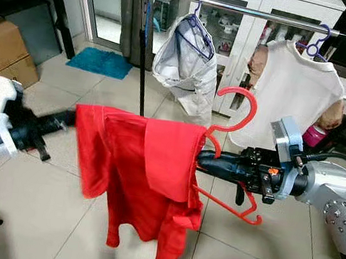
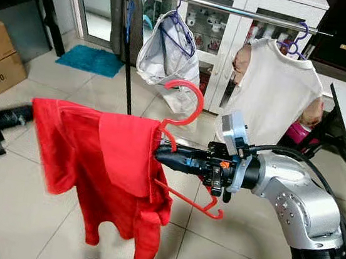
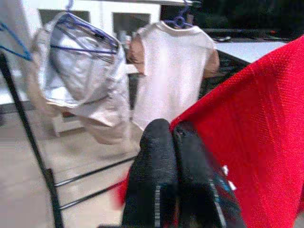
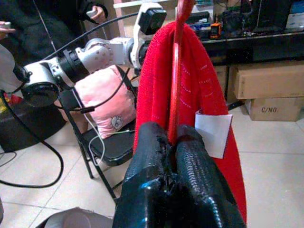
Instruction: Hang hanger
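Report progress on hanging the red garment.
Done: the red garment is already draped on the red hanger. In hand: the right gripper is shut on the hanger near its neck, and the left gripper pinches the garment's far end, holding it spread in front of the rail. Left: the hook hangs free below the rail, not yet on it.

2 head eyes face down-forward; wrist cams close, sharing red garment [image 1: 136, 169].
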